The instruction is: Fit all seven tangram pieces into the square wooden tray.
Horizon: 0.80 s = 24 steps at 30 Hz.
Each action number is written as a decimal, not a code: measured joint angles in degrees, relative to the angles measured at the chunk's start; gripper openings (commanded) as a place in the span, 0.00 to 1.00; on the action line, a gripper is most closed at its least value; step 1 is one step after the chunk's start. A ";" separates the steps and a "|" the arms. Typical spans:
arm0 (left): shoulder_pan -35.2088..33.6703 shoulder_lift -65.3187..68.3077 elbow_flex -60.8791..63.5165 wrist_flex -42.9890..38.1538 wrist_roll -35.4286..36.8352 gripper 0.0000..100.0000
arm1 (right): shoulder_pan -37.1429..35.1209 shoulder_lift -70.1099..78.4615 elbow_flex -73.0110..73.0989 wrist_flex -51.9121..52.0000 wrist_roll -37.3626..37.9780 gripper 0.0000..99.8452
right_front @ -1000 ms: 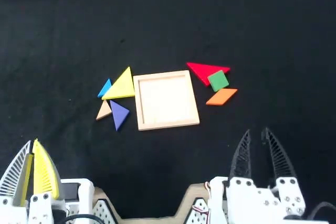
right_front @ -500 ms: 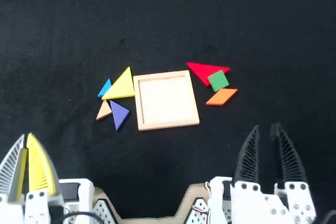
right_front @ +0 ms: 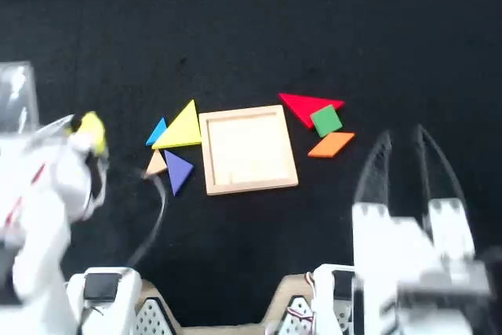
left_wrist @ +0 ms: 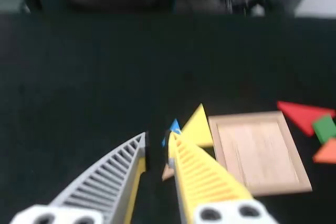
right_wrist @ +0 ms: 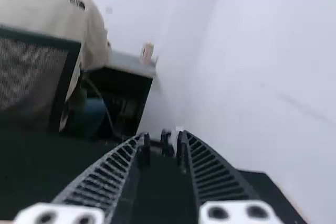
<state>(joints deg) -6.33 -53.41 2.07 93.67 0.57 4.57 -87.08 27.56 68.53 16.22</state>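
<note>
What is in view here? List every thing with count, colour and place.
tray: one, pale wood, mid-table, empty.
yellow triangle: one, yellow, touching tray's left side.
light blue triangle: one, light blue, left of yellow triangle.
tan triangle: one, tan, nearer than that.
dark blue triangle: one, dark blue, beside tan triangle.
red triangle: one, red, off tray's far right corner.
green square: one, green, against red triangle.
orange parallelogram: one, orange, beside green square.
table cover: one, black.
left gripper: one, white and yellow, nearly shut, left of pieces.
right gripper: one, black, open, right of tray.
</note>
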 measured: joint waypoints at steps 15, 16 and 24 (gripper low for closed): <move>5.89 30.59 -17.14 6.77 0.09 0.09 | 0.09 55.21 -32.09 26.64 0.88 0.10; 5.98 31.47 -15.30 6.68 0.09 0.08 | 0.09 56.88 -33.14 26.90 0.88 0.10; 5.98 41.49 5.01 -9.05 0.00 0.09 | 0.00 62.77 -32.79 24.18 1.32 0.10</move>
<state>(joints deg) -0.35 -11.91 7.08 84.62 0.57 4.57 -24.31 -5.23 92.70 17.54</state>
